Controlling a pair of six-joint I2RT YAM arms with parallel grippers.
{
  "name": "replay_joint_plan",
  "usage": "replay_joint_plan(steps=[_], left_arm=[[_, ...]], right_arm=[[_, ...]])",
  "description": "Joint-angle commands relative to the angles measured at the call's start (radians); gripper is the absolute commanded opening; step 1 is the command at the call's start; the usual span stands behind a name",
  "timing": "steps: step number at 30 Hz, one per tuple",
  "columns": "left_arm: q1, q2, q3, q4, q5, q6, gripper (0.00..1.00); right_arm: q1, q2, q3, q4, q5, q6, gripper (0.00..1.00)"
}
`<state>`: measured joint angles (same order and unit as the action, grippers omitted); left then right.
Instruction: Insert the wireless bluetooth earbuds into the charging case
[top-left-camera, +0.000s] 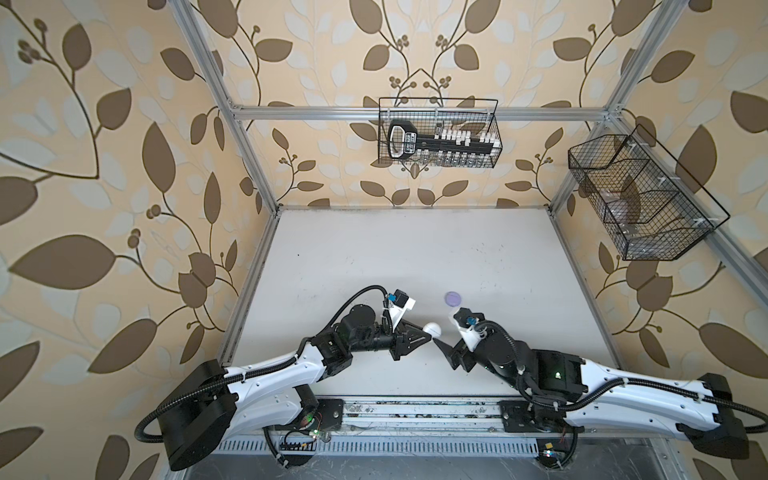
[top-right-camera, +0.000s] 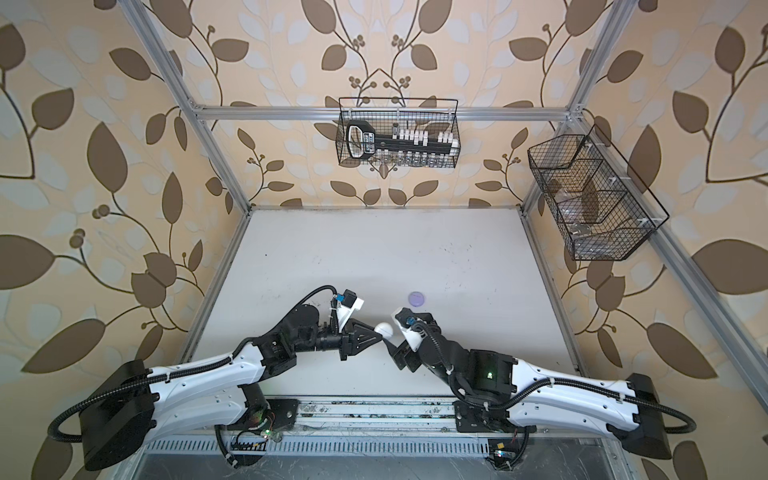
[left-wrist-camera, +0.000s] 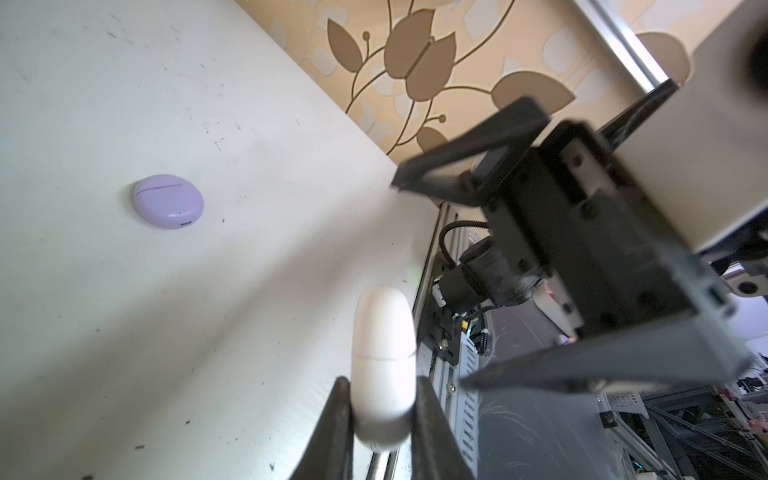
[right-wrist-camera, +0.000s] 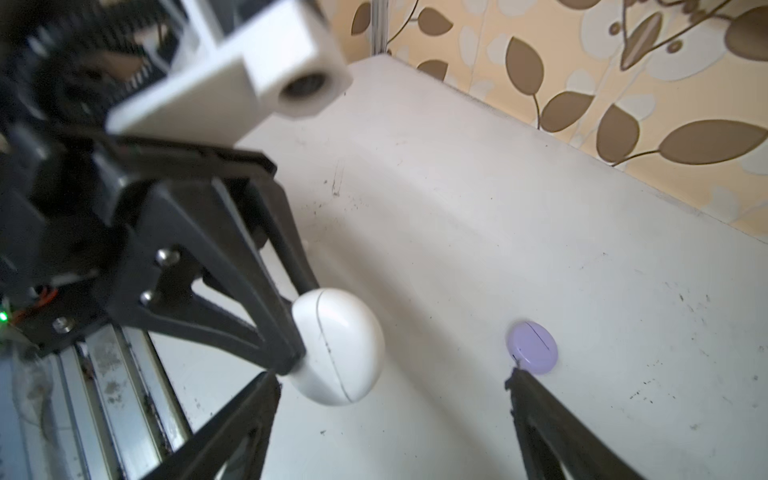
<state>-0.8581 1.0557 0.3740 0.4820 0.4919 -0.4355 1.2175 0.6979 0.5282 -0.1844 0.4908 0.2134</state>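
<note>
A white round charging case (top-left-camera: 433, 328) (top-right-camera: 384, 329) hangs above the table with its lid shut. My left gripper (left-wrist-camera: 382, 382) (right-wrist-camera: 301, 328) is shut on the white case (left-wrist-camera: 384, 353) (right-wrist-camera: 338, 347) at one end. My right gripper (right-wrist-camera: 390, 374) (top-left-camera: 444, 330) faces it from the right, open, with nothing between its fingers; the case floats just ahead of its fingertips. A lavender charging case (top-left-camera: 453, 298) (top-right-camera: 417, 298) (left-wrist-camera: 168, 201) (right-wrist-camera: 532, 347) lies shut on the table behind both grippers. The earbuds are out of view.
The white table (top-left-camera: 395, 257) is bare apart from the lavender case. A metal rail (top-left-camera: 415, 409) runs along its front edge. Two black wire baskets (top-left-camera: 440, 133) (top-left-camera: 640, 199) hang on the back and right walls.
</note>
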Motion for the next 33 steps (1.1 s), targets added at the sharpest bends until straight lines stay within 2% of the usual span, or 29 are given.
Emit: replay_joint_plan(steps=[1, 5, 9, 14, 17, 24, 27, 33], left_arm=[[0.002, -0.017, 0.0, -0.015, -0.057, 0.055, 0.0], [0.008, -0.015, -0.047, 0.095, -0.081, 0.066, 0.0], [0.01, -0.003, -0.082, 0.194, -0.095, 0.077, 0.0], [0.01, 0.009, -0.15, 0.379, -0.108, 0.077, 0.0], [0.01, 0.01, -0.186, 0.453, -0.151, 0.075, 0.0], [0.01, -0.001, -0.227, 0.526, -0.15, 0.098, 0.0], [0.01, 0.01, -0.25, 0.6, -0.141, 0.098, 0.0], [0.009, 0.015, -0.245, 0.609, -0.093, 0.085, 0.0]], right_arm=[[-0.067, -0.12, -0.07, 0.065, -0.123, 0.117, 0.86], [-0.238, -0.253, -0.207, 0.2, -0.34, 0.261, 0.83], [-0.362, -0.236, -0.291, 0.353, -0.506, 0.376, 0.75], [-0.38, -0.159, -0.347, 0.562, -0.603, 0.41, 0.57], [-0.391, -0.108, -0.376, 0.681, -0.667, 0.427, 0.5], [-0.423, 0.047, -0.384, 0.833, -0.794, 0.425, 0.48], [-0.438, 0.103, -0.37, 0.867, -0.843, 0.417, 0.48], [-0.446, 0.174, -0.345, 0.898, -0.902, 0.399, 0.47]])
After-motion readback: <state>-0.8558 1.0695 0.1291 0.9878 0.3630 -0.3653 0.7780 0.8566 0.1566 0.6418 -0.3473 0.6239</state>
